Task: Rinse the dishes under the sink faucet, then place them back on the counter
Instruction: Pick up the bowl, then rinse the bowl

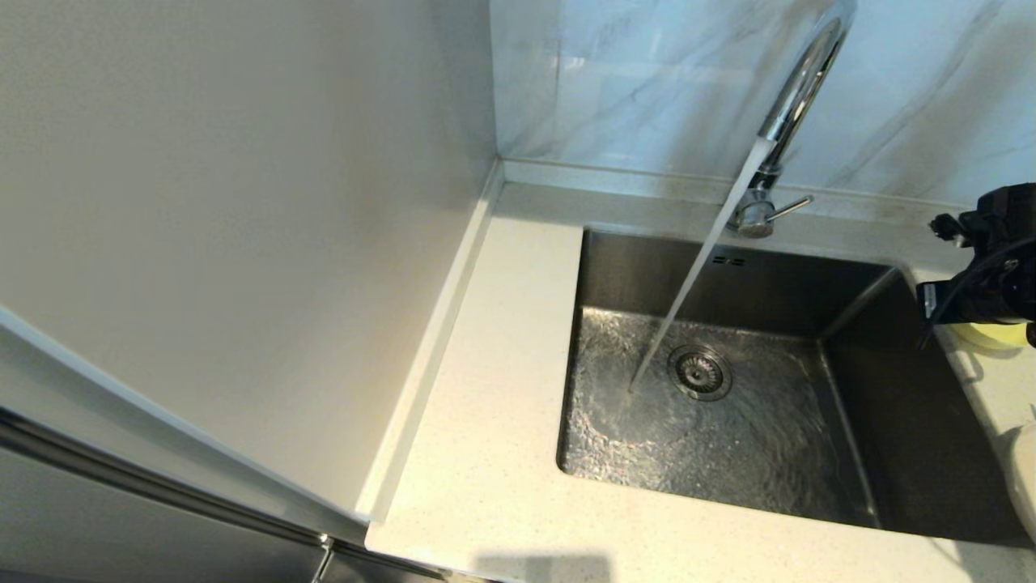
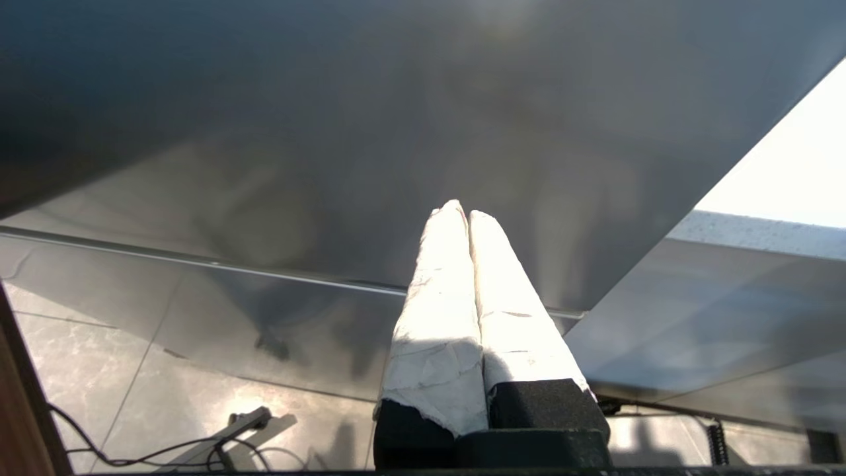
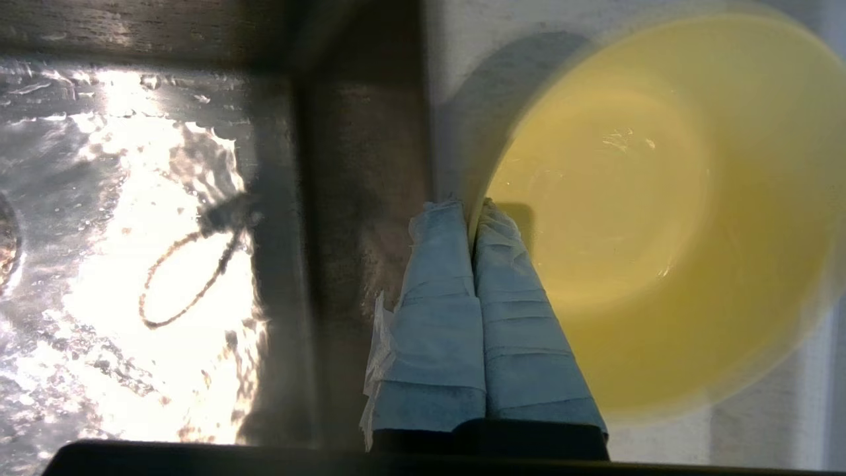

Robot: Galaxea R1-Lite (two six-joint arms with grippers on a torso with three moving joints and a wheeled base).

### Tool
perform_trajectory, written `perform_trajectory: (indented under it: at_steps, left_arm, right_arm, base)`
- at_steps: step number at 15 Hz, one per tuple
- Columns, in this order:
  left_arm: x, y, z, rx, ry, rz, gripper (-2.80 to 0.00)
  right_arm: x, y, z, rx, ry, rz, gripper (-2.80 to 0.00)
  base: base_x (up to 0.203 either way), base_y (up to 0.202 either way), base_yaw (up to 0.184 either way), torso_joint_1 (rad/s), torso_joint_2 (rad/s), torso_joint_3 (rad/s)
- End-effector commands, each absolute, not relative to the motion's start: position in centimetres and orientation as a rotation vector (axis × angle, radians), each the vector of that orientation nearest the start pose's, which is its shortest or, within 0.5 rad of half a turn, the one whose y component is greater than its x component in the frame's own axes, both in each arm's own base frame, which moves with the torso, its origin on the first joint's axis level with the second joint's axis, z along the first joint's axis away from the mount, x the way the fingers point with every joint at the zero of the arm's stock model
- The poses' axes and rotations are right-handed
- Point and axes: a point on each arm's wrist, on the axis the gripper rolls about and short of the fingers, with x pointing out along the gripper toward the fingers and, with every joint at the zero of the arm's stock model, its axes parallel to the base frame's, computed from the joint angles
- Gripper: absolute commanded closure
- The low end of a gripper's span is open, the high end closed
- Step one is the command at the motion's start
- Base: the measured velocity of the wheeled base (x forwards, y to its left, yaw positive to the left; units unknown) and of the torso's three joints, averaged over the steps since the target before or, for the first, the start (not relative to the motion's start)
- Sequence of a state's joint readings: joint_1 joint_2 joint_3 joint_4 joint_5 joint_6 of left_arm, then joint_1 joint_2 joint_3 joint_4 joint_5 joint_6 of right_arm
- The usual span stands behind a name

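My right gripper is shut on the near rim of the pale-yellow bowl, one finger inside and one outside. The bowl is over the counter, just right of the sink's right wall. In the head view the right arm covers most of the bowl. Water streams from the chrome faucet into the sink and lands beside the drain strainer. A white rounded edge, likely the plate, shows at the far right. The chopsticks are out of view. My left gripper is shut and empty, parked low.
The faucet's lever points right. Off-white counter runs along the sink's left and front, bounded by a pale wall panel on the left. The left gripper faces a steel panel above a tiled floor with cables.
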State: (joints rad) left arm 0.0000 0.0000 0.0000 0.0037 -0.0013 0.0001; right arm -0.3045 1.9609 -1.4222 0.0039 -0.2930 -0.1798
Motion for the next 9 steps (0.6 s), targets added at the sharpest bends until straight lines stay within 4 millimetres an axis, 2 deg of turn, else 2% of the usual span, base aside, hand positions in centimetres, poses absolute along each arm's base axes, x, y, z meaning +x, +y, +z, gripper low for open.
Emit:
perform_trajectory:
  at_steps: [1,5,7,9]
  left_arm:
    - [-2.3,0.0,7.5,0.0,0.005,-0.002,0.0]
    - [-2.3,0.0,7.5,0.0,0.005,-0.002,0.0]
    - [-2.3,0.0,7.5,0.0,0.005,-0.002,0.0]
    - [-2.3,0.0,7.5,0.0,0.005,-0.002,0.0]
  right_arm:
    - [36.8,-11.5,20.3,-0.172,0.595,-0.515,0.0]
    - [35.0,-8.0,23.1,-0.184,0.468,-0.451,0.0]
    - [32.6,-5.6,24.5,-0.18,0.418,-0.388,0.0]
    - [29.3,-2.8,25.8,-0.158,0.368,-0.267,0.0]
  base:
    - [0.0,0.0,0.0,0.0,0.0,0.0]
    - [0.0,0.0,0.0,0.0,0.0,0.0]
    - [0.0,0.0,0.0,0.0,0.0,0.0]
    - [0.0,0.0,0.0,0.0,0.0,0.0]
